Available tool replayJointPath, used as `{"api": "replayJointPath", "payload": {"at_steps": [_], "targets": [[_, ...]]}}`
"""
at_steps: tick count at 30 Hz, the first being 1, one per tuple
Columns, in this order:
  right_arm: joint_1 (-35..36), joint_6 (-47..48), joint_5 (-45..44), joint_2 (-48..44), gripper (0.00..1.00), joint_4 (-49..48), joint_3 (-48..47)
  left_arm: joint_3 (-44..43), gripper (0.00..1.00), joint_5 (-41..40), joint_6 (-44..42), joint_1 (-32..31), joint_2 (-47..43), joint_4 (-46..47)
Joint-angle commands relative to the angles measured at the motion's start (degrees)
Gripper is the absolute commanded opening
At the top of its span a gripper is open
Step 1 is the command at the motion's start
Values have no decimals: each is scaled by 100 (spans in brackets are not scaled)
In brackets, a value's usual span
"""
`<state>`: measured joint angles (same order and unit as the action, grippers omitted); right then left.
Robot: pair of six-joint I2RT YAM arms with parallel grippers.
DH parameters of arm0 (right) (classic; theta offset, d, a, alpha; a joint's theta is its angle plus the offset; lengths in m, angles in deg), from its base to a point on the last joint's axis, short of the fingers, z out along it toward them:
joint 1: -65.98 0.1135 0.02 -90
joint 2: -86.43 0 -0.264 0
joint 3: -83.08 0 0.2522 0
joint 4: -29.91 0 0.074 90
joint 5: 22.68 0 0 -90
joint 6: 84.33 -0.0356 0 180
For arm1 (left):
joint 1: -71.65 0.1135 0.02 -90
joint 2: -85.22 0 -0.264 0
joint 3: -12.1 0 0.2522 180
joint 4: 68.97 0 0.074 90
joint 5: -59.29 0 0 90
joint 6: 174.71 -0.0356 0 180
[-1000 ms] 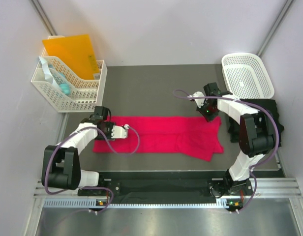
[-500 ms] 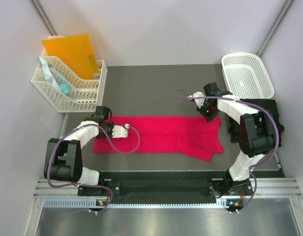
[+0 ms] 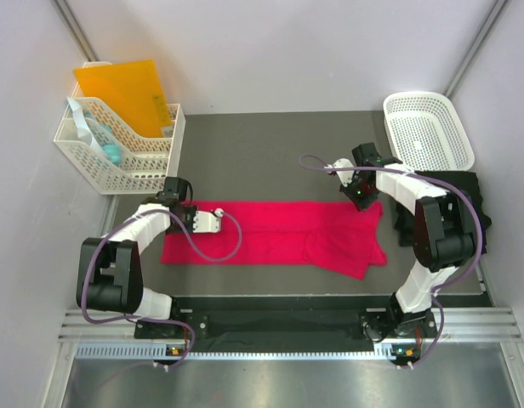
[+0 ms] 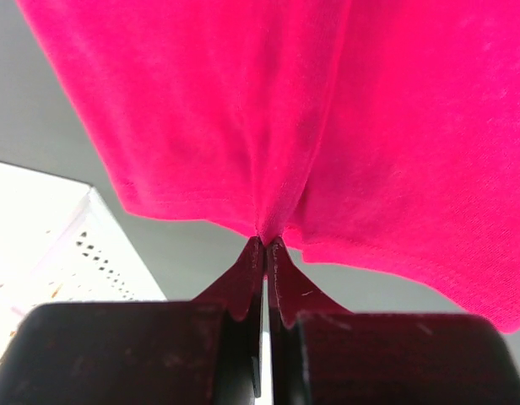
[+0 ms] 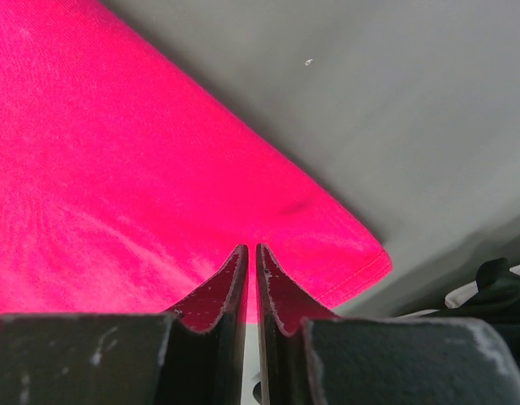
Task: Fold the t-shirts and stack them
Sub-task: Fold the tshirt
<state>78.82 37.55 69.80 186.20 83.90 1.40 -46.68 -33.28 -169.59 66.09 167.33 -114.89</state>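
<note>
Closing over the last second, the left gripper [image 4: 266, 240] went from half open to fully shut and now pinches a puckered bit of the red shirt [image 3: 279, 234] at the end farthest from the basket [image 3: 429, 136], so that end looks ready to lift for a fold. Right gripper [image 5: 250, 249] unchanged: thin slit, tips on the shirt corner nearest the basket, can't tell if cloth is caught. Red shirt lies flat, left of the basket; black shirt [image 3: 462, 191] sits just at the basket's near side.
</note>
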Motion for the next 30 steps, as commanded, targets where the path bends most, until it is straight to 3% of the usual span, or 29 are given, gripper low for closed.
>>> {"api": "replayJointPath", "payload": {"at_steps": [1, 8, 13, 14, 15, 17, 18, 22, 27, 30], "targets": [[-98, -24, 51, -150, 8, -24, -72, -227, 0, -155, -248, 90, -168, -299], [-98, 3, 59, -98, 9, -15, -107, 63, 0, -507, -635, 134, -72, -475], [-98, 3, 60, -124, 9, 11, -116, 256, 3, -745, -591, 143, 270, -90], [-89, 3, 51, -124, 9, 11, -107, 256, 14, -780, -574, 143, 419, -36], [-97, 3, 51, -133, 9, 29, -99, 248, 36, -841, -495, 143, 490, 25], [-98, 20, 42, -168, 11, 55, -107, 230, 51, -920, -416, 143, 648, 261], [-89, 29, 42, -177, 12, 99, -81, 213, 74, -973, -354, 143, 692, 324], [-106, 160, 68, -291, 12, 169, 33, -33, 98, -1079, 14, 152, 728, 658], [-97, 214, 121, -405, 11, 205, 270, -1059, 99, -509, 1103, 205, 702, 336], [-89, 222, 121, -458, 11, 205, 358, -1351, 99, -43, 1299, 213, 535, 97]]}}
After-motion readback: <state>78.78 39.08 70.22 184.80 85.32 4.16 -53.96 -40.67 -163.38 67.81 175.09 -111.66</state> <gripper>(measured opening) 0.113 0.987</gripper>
